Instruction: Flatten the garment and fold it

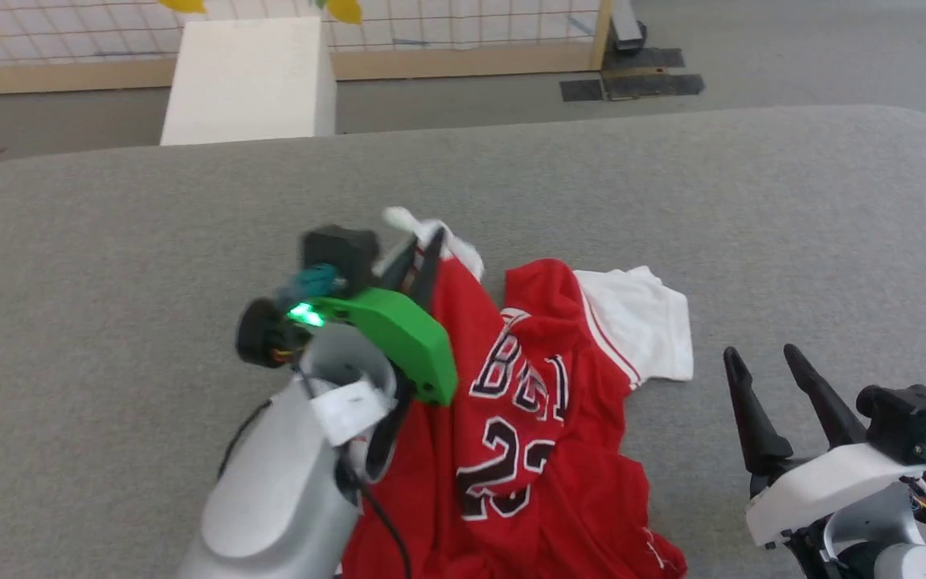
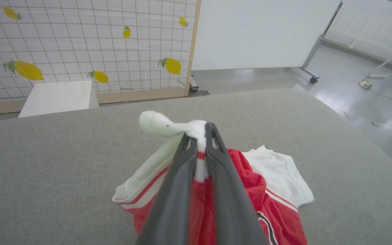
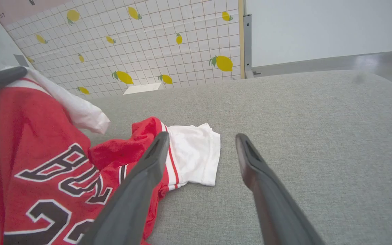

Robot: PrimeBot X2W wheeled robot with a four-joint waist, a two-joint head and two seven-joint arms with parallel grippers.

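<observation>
While pinching the red-and-white cloth jersey garment [image 1: 527, 418], lying far-to-near on grey fabric table [image 1: 752, 201], with forward-reaching left gripper [image 1: 428, 240], holding right gripper [image 1: 760, 354] wide.

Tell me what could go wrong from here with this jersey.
1. The left hand pinches only a thin bit of white sleeve near its tips; a pull may slip it free.
2. The garment is bunched, and the right hand stands open, off the cloth; pulling from one sleeve alone could drag the heap instead of spreading it.
</observation>
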